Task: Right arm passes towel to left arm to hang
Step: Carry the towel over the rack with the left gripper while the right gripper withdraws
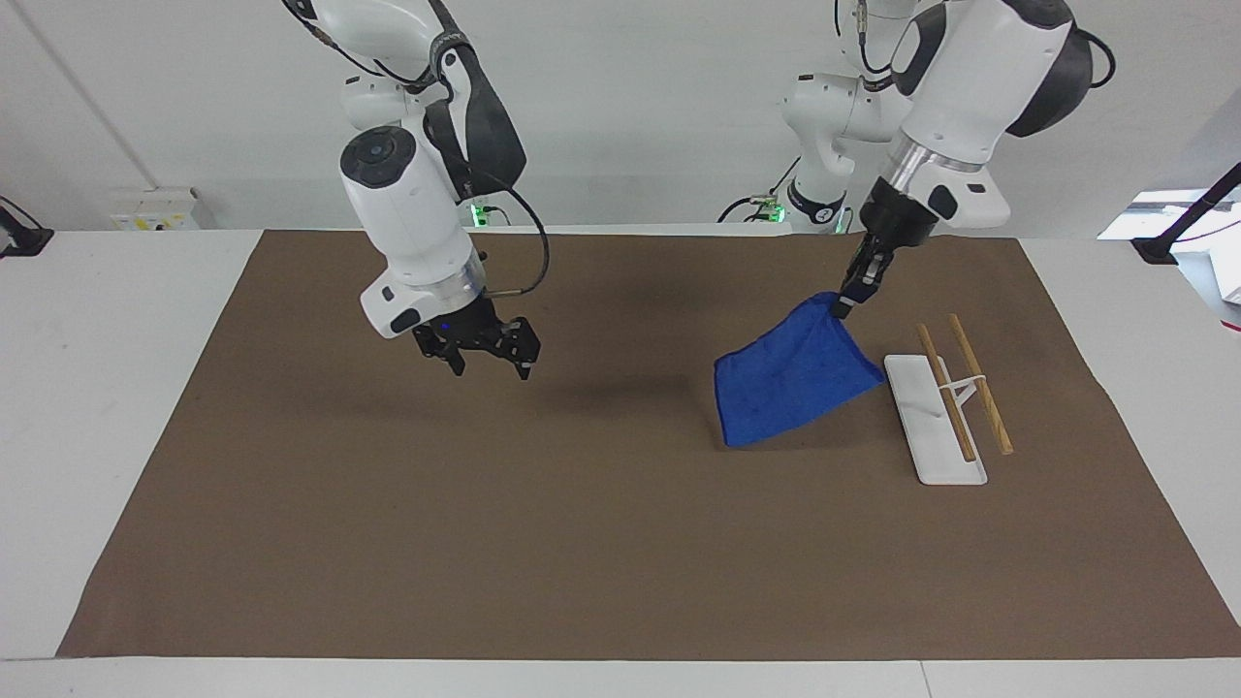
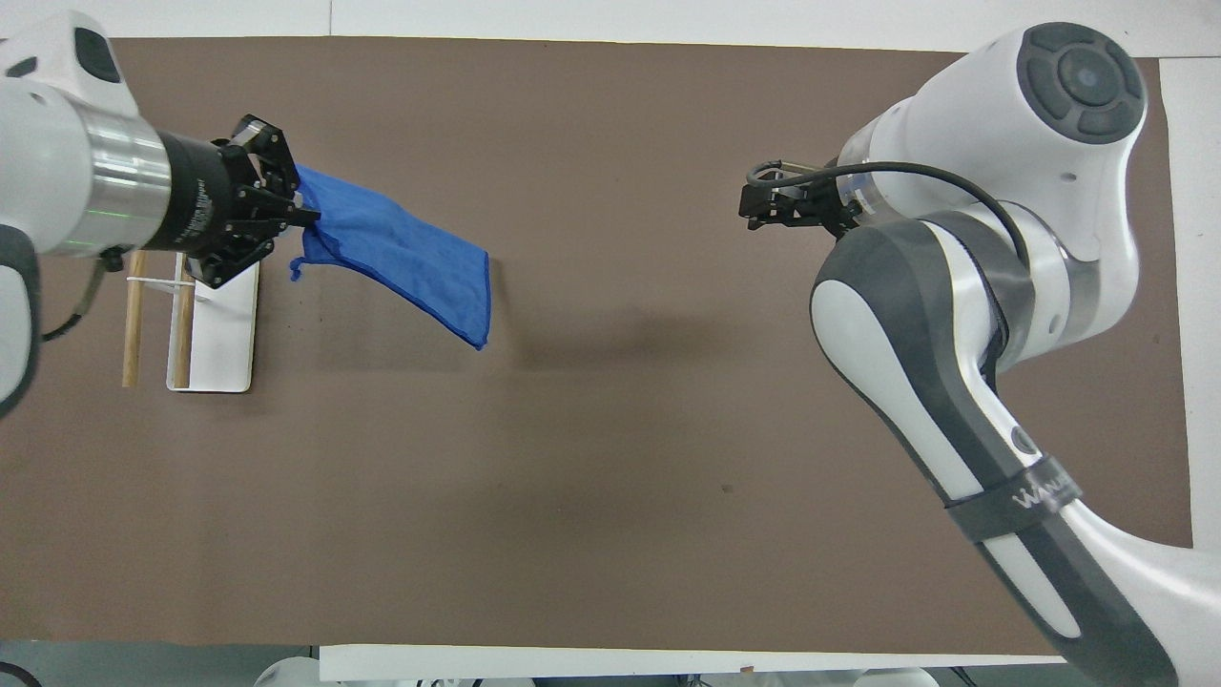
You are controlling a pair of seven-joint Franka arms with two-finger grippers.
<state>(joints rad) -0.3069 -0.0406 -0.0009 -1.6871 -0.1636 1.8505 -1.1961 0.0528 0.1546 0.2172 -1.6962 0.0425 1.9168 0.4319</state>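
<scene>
Brown matting covers the counter (image 1: pixel 145 291); with the left gripper (image 1: pixel 845 305) pinching the towel (image 1: pixel 790 383) beside the rack (image 1: pixel 955 397) and the right gripper (image 1: pixel 485 357) empty, fingers spread, the cloth should rise before draping over the rails.

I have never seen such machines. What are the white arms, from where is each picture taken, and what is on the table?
These are two robot arms at a table covered by a brown mat. One picture looks at them from across the table; the other looks down from above their own end. The left end effector is shut on a corner of a blue towel, which hangs beside a small white rack with two wooden bars, toward the left arm's end. The right end effector is open, empty and raised over the mat.
</scene>
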